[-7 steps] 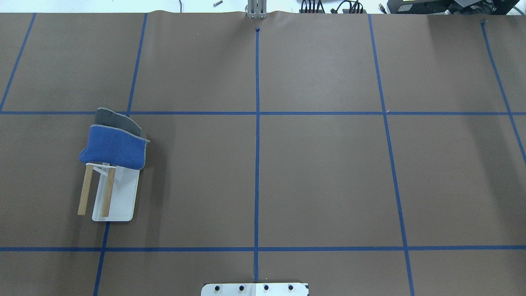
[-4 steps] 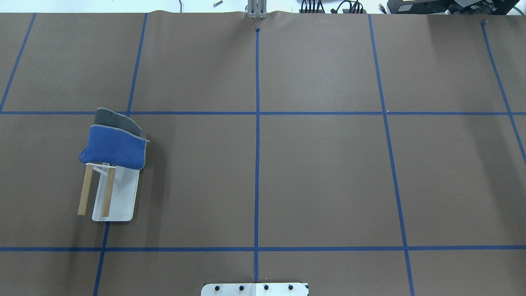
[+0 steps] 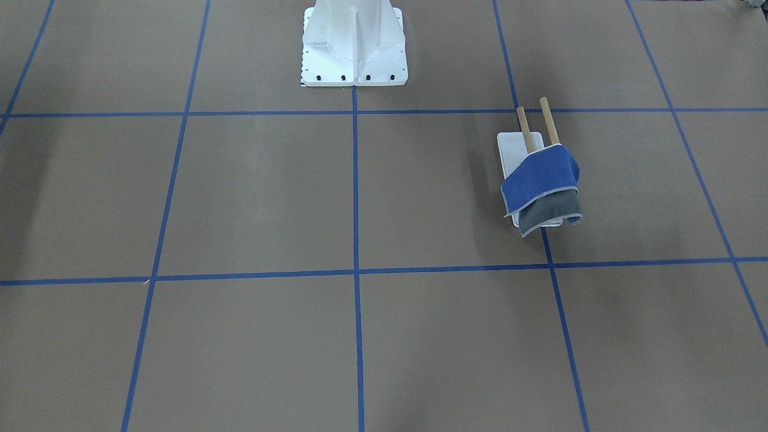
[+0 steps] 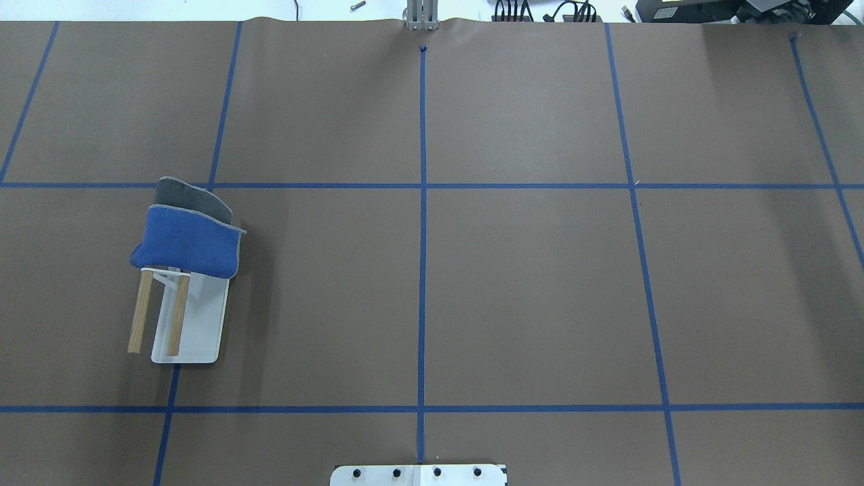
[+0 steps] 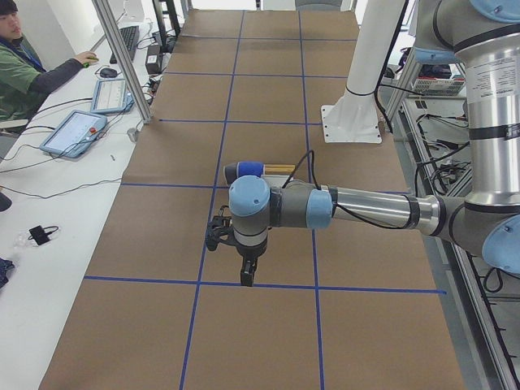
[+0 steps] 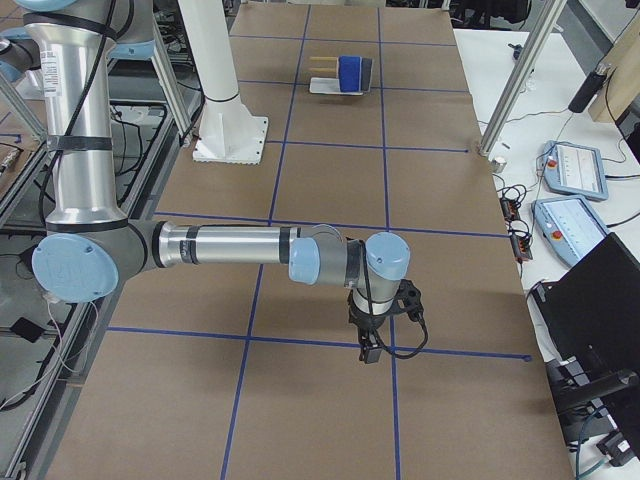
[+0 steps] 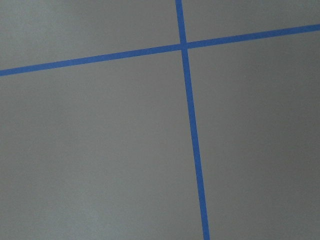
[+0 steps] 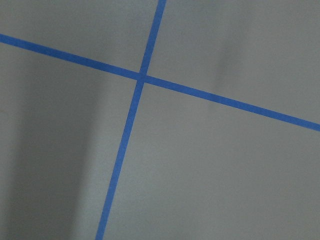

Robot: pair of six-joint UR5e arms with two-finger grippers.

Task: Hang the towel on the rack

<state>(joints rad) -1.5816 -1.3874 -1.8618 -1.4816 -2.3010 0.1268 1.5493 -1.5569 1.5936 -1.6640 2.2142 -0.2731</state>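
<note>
The towel point(image 4: 185, 244) hangs folded over the far ends of the rack's two wooden dowels point(image 4: 140, 312), blue side up, with a grey flap behind. The rack's white base point(image 4: 202, 317) stands on the table's left side. Towel point(image 3: 540, 174) and rack base point(image 3: 516, 144) also show in the front view, and far off in the right view point(image 6: 350, 72). My left gripper point(image 5: 246, 278) points down over the brown table, well away from the rack. My right gripper point(image 6: 368, 352) points down at the table's other end. I cannot tell whether either is open or shut. Both wrist views show only table and tape.
The white bolted pedestal point(image 3: 354, 42) stands at the robot's edge of the table. Blue tape lines grid the brown table point(image 4: 526, 290). Metal posts point(image 5: 122, 57) point(image 6: 510, 80) stand at the far edge. An operator point(image 5: 24, 69) sits beyond, with tablets point(image 6: 570, 165).
</note>
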